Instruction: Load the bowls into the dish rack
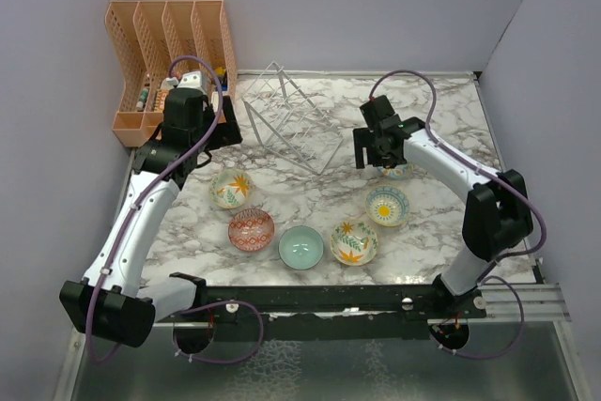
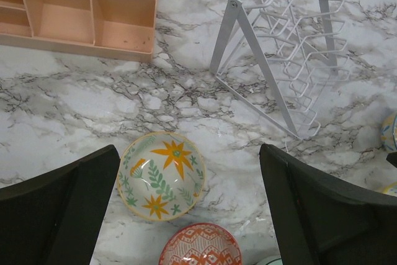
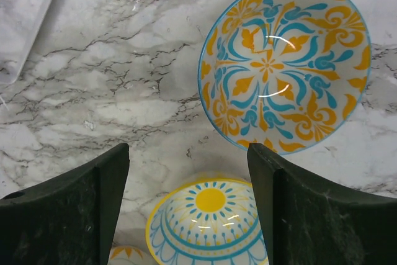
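Well, left hand (image 2: 189, 153) and right hand (image 3: 187, 153) gape wide over glossy round bowls (image 1: 300, 247) on veined marble (image 1: 305, 199)

From above, we see only a sliver of the blue-patterned bowl (image 1: 401, 172), at five o'clock of the right gripper (image 1: 374, 162), which covers the rest. The items in the orange organizer (image 1: 160, 44) are too small for us to name. In the left wrist view the six o'clock edge cuts the red-patterned bowl (image 2: 200, 246), the twelve o'clock edge cuts the dish rack (image 2: 222, 38), and we cannot identify the bowl rim (image 2: 391, 131) at three o'clock. In the right wrist view the sun bowl (image 3: 209, 224) runs off at six o'clock.
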You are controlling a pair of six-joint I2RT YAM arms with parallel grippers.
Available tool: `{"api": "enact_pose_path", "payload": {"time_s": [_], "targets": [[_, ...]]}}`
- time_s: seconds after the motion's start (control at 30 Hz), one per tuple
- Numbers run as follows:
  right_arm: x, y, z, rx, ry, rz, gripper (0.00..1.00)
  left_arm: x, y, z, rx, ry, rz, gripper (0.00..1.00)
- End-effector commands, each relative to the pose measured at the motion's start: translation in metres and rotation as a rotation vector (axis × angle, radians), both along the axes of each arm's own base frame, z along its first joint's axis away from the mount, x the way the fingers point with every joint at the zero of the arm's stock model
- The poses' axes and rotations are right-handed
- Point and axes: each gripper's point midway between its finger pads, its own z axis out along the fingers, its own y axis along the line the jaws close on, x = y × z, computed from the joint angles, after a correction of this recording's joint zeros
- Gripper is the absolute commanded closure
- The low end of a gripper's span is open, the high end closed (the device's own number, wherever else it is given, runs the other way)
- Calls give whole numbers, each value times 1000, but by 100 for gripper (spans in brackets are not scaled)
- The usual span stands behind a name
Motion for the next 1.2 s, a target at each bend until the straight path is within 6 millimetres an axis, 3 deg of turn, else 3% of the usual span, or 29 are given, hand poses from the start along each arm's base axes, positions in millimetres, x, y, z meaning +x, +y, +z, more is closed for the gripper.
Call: {"api": "enact_pose_path", "payload": {"time_s": [0.0, 0.33, 0.43, 0.53, 0.6, 0.73, 0.8, 0.9, 1.03, 1.17], "targets": [[18, -2, -17, -56, -13, -31, 27, -7, -3, 4, -16, -14, -19, 1], [40, -10, -50, -166, -5, -50, 47, -18, 2, 12, -12, -24, -9, 1], [46, -14, -53, -198, -14, -61, 48, -22, 5, 13, -6, -23, -4, 1], [53, -18, -54, -237, -29, -64, 57, -24, 7, 13, 1, -23, -2, 1], [56, -19, -57, -254, -28, -59, 58, -26, 8, 13, 8, -24, 0, 1], [60, -19, -66, -265, -12, -58, 71, -29, 9, 9, 15, -14, -2, 1], [62, -19, -66, -262, -9, -67, 83, -29, 9, 8, 15, -12, -3, 1], [65, -17, -55, -247, -28, -79, 99, -29, 9, 10, 15, -18, -4, 1], [75, -2, -21, -146, -98, -65, 99, -30, 9, 13, 13, -26, -3, 1], [86, 32, 29, 102, -189, -28, 99, -31, 8, 15, 1, -30, -4, 1]]}}
